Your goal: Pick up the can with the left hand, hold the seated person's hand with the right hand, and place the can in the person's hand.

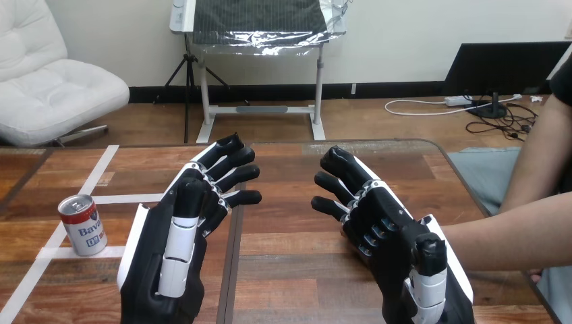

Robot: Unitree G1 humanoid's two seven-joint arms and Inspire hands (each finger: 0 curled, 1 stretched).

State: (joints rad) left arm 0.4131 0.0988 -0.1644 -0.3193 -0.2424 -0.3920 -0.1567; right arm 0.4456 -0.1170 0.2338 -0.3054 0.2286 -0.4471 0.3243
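Observation:
A small red-and-white can (81, 225) with a silver top stands upright on the wooden table (290, 250) at the left. My left hand (177, 236) hovers just right of it, palm facing inward, fingers slightly curled and open, holding nothing. My right hand (398, 246) floats over the table's right half, also open with fingers spread forward. The person's forearm (512, 236) reaches in from the right edge and passes behind my right hand; the person's hand itself is hidden, and I cannot tell whether the two touch.
White tape lines (94, 179) mark a grid on the table's left part around the can. The table's far edge (337, 143) runs across the middle of the view. Bare wood lies between my two hands.

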